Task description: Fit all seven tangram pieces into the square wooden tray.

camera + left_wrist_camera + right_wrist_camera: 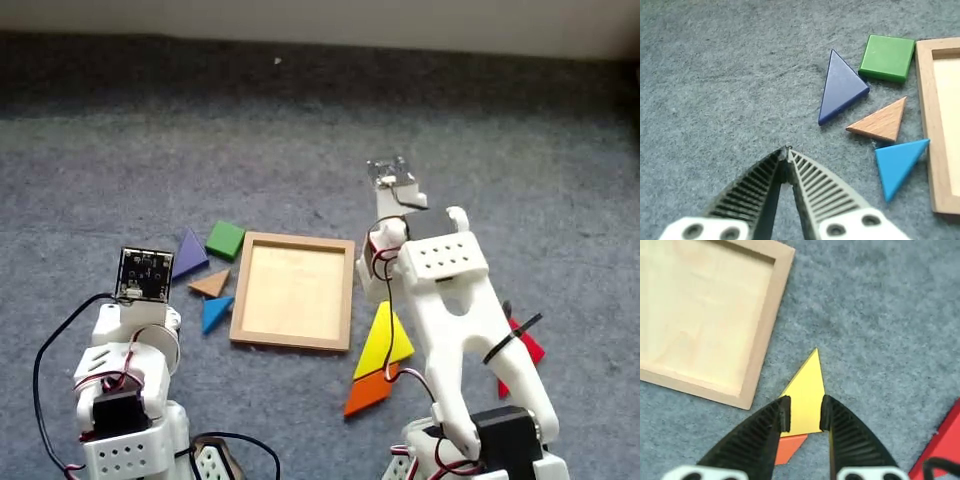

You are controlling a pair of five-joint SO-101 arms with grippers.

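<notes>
The square wooden tray [240,300] [771,315] lies on the carpet with nothing in it. Left of it lie a purple triangle [840,90], a green square [887,56], a wooden triangle [882,122] and a blue triangle [897,162]. My left gripper [786,150] is shut and empty, short of these pieces. A yellow triangle [807,390] [385,340] lies by the tray's near right corner, with an orange piece [370,392] just in front of it. My right gripper [804,407] hangs over the yellow triangle, narrowly open. A red piece [522,348] lies further right.
The left arm [130,350] stands at the near left, and the right arm [450,300] rises at the near right, covering part of the red piece. Grey carpet stretches behind the tray.
</notes>
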